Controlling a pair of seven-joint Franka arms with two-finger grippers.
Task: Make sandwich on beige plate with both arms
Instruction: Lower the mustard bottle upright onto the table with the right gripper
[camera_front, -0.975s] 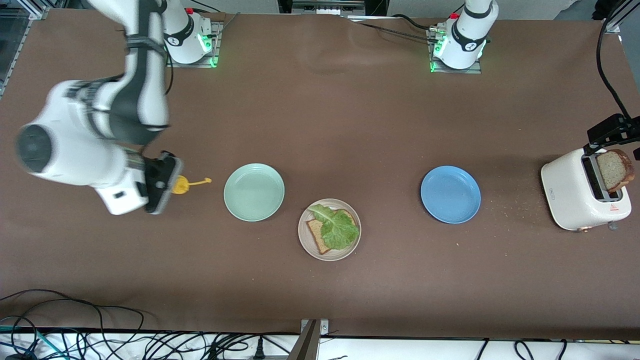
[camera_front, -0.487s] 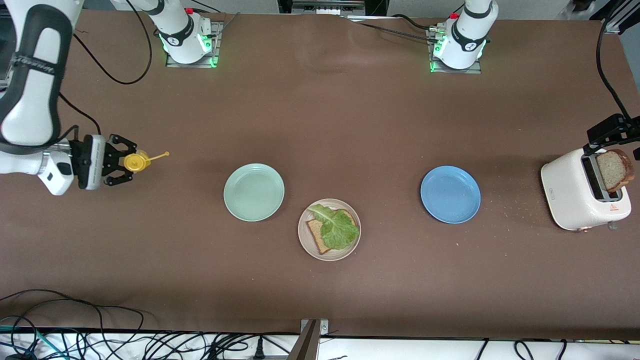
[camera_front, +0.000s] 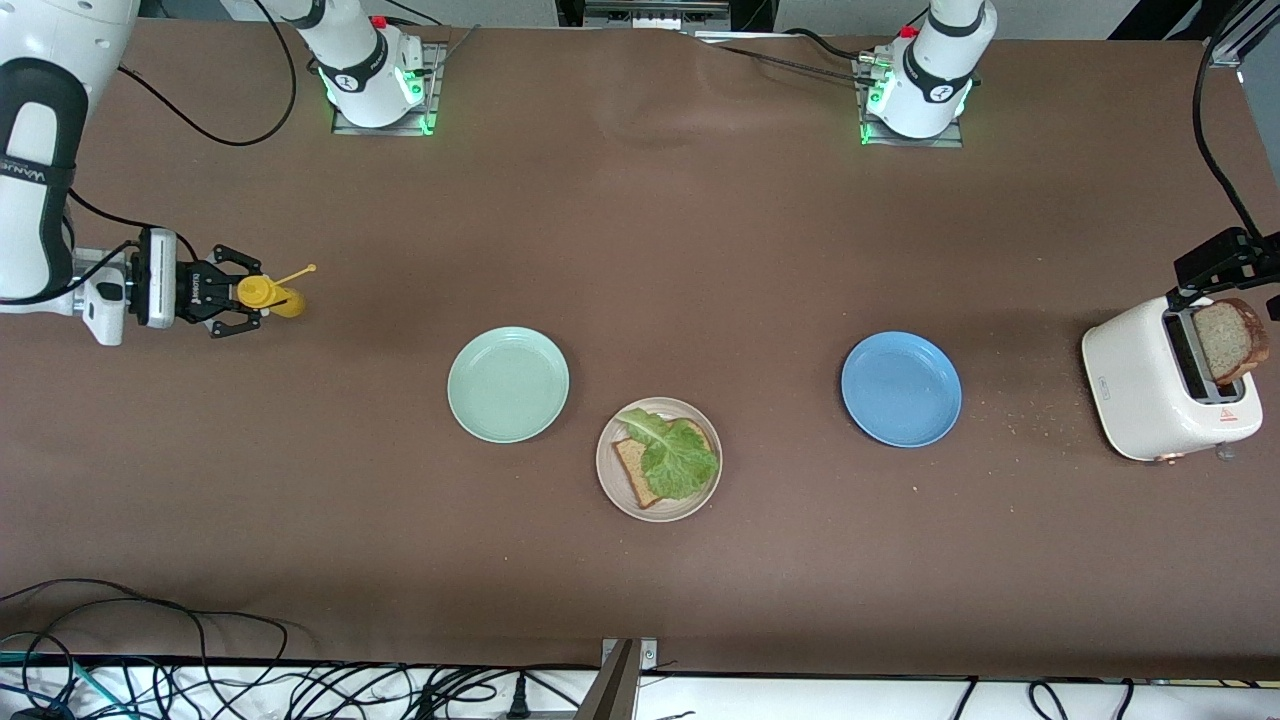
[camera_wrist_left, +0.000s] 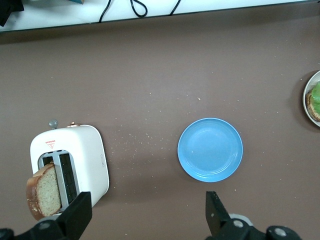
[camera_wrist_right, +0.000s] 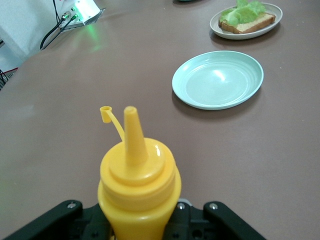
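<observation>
Right end effector (camera_front: 243, 294) pinches a yellow squeeze bottle (camera_front: 268, 296) (cap flipped open) near the tabletop's right-arm edge. Left end effector (camera_wrist_left: 150, 220), fingers spread, hangs over the toaster (camera_wrist_left: 70, 165) and blue plate (camera_wrist_left: 210, 149). Beige plate (camera_front: 612, 482): bread slice (camera_front: 633, 470), lettuce (camera_front: 675, 455).

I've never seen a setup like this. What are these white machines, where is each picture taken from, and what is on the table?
Two white robot arms share a brown table. One camera looks down from above; each wrist carries another. The right gripper is shut on a yellow mustard bottle, cap flipped open. The left gripper, open, hangs over the toaster, where a bread slice sticks up. In a row lie a mint-green plate, a blue plate and the beige plate, holding bread under lettuce.
</observation>
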